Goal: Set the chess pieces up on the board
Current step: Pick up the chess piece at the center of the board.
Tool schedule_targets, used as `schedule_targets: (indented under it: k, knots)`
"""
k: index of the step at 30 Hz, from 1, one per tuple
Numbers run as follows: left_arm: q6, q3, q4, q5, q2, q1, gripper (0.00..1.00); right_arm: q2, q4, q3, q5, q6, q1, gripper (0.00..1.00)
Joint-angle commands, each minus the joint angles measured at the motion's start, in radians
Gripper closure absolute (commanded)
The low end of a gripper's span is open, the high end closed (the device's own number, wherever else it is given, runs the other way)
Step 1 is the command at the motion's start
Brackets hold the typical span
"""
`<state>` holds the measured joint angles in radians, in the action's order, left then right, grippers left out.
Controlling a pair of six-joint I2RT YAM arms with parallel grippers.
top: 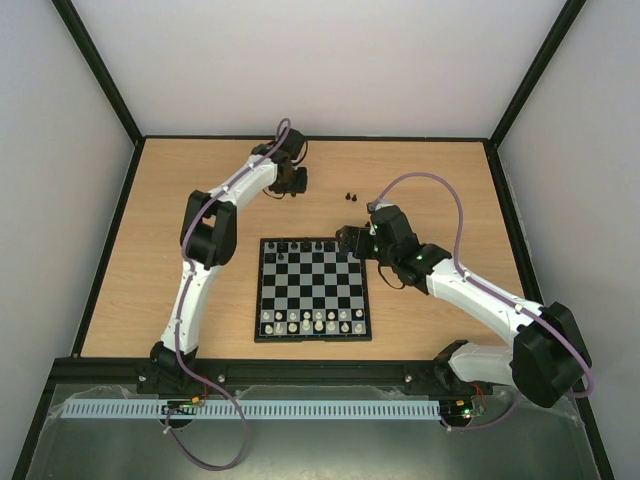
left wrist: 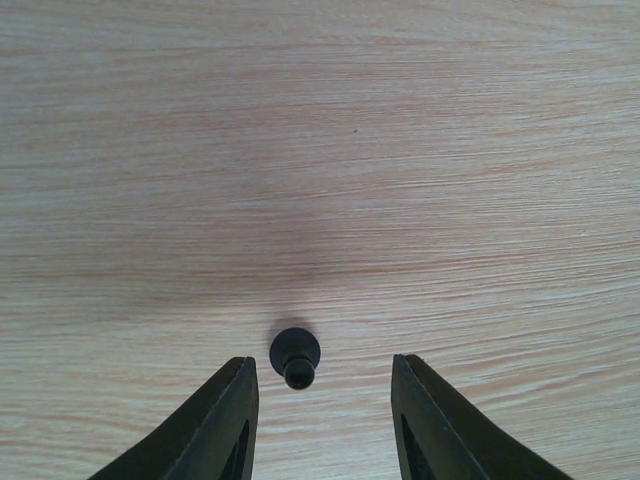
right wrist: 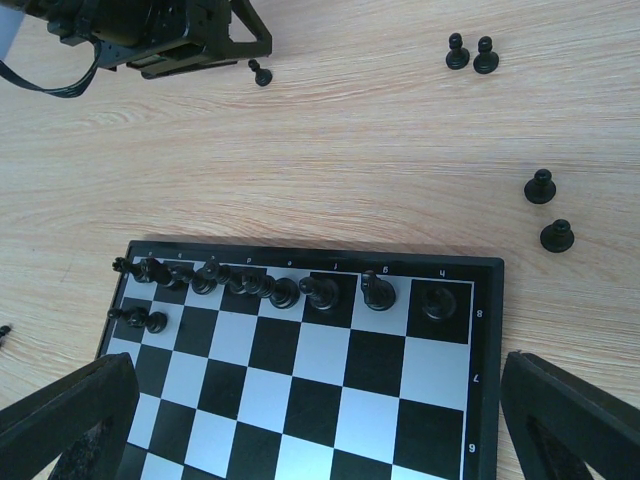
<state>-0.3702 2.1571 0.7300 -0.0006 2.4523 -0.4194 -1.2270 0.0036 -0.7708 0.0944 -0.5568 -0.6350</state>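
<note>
The board (top: 262,300) lies mid-table, with black chess pieces (right wrist: 285,292) lined along its far row and two pawns (right wrist: 142,320) on the row in front at the left. My left gripper (left wrist: 322,365) is open over bare wood beyond the board. A lone black pawn (left wrist: 295,357) stands between its fingers, nearer the left one and touching neither. My right gripper (right wrist: 320,410) hangs open above the board's far right part and holds nothing. Two loose black pawns (right wrist: 470,53) stand beyond the board, and two more (right wrist: 549,210) stand nearer its right corner.
Pale white pieces (top: 313,320) fill the board's two near rows. In the right wrist view, the left gripper's black body (right wrist: 150,30) sits at the top left beside its pawn (right wrist: 262,74). Black-framed walls enclose the wooden table (top: 430,180).
</note>
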Motion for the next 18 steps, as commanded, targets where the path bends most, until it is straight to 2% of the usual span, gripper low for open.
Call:
schedule_targets:
  k: [1,18]
  knots:
    - [0.002,0.033,0.039,-0.015,0.037,0.005,0.62,-0.012,-0.014,-0.004,0.002,0.014,0.002,0.0]
    - [0.004,0.076,0.051,-0.027,0.068,0.007,0.77,-0.015,-0.015,-0.005,-0.001,0.014,0.001,0.0]
